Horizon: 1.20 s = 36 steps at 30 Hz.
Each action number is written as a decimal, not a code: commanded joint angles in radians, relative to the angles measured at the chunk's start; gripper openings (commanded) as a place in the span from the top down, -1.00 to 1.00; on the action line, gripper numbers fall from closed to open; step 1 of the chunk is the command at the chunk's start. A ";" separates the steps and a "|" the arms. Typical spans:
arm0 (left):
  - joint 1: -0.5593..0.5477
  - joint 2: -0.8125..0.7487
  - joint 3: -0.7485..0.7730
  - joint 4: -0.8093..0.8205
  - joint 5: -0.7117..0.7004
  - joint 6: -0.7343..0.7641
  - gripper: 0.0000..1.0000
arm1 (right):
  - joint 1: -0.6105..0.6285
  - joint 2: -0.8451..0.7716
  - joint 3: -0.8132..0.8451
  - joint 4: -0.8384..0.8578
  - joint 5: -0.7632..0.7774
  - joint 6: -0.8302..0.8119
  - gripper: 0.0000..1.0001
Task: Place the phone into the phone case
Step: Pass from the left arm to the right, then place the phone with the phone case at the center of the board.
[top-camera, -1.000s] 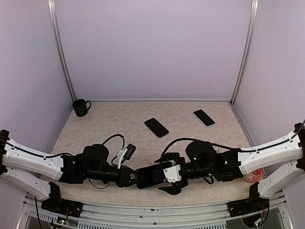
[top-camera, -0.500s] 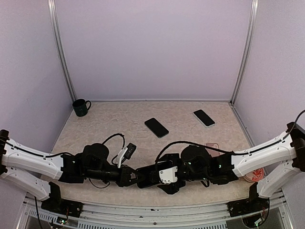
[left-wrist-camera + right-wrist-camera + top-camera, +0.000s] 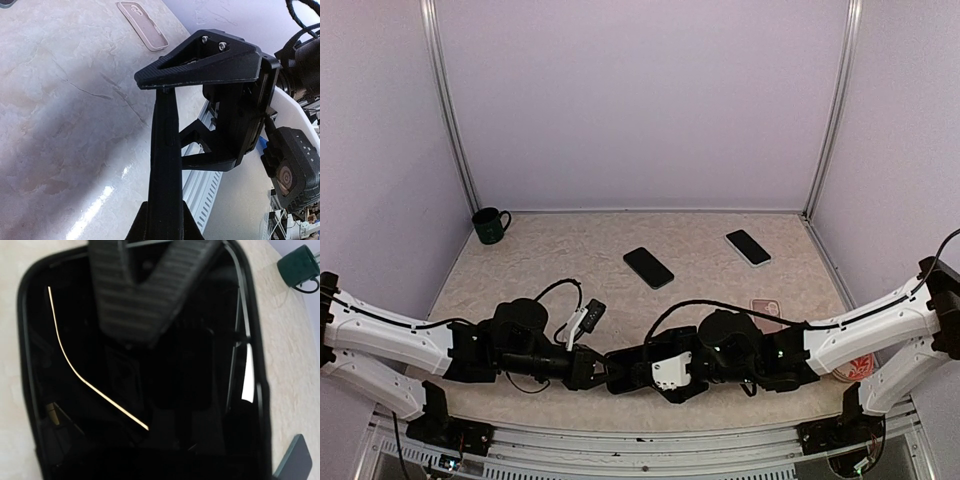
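A black phone (image 3: 165, 165), a flat slab with a glossy face (image 3: 100, 405) and a dark raised rim, is held edge-on well above the table. My left gripper (image 3: 165, 220) is shut on its near end. In the top view the slab (image 3: 625, 372) bridges my left gripper (image 3: 588, 368) and my right gripper (image 3: 658, 372). The right gripper (image 3: 215, 110) stands open around the far end. One finger (image 3: 200, 60) rests over the slab's tip; the other sits lower, apart from it. A pale pink phone case (image 3: 142, 25) lies empty on the table behind (image 3: 767, 310). I cannot tell whether the slab's rim is another case.
A black phone (image 3: 648, 267) and a pale-edged phone (image 3: 747, 247) lie flat mid-table. A dark green mug (image 3: 490, 225) stands at the back left corner. A red and white item (image 3: 855, 365) sits by the right arm. The table's metal front rail (image 3: 205, 185) runs just below the grippers.
My right gripper has slid left along the slab toward my left gripper, and its jaws have narrowed a little. The left arm and the slab have stayed put.
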<state>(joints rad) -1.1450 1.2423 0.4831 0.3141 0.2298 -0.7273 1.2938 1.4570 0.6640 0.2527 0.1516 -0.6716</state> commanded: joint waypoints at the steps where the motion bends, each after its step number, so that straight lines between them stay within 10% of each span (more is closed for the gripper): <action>1: 0.011 -0.006 0.016 0.138 0.011 -0.007 1.00 | 0.019 -0.008 -0.009 0.036 0.017 0.001 -0.41; 15: 0.038 -0.286 -0.038 0.042 -0.203 0.009 -0.94 | -0.041 -0.057 0.055 -0.063 0.069 0.194 -0.29; 22: 0.107 -0.529 -0.138 -0.027 -0.285 -0.045 -0.98 | -0.167 -0.086 0.133 -0.128 0.037 0.375 -0.28; 36: 0.119 -0.537 -0.203 -0.047 -0.303 -0.089 -0.98 | -0.338 0.041 0.424 -0.311 0.031 0.572 -0.29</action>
<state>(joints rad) -1.0325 0.7055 0.2947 0.2646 -0.0582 -0.8085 0.9665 1.4555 1.0073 -0.0254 0.1886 -0.1665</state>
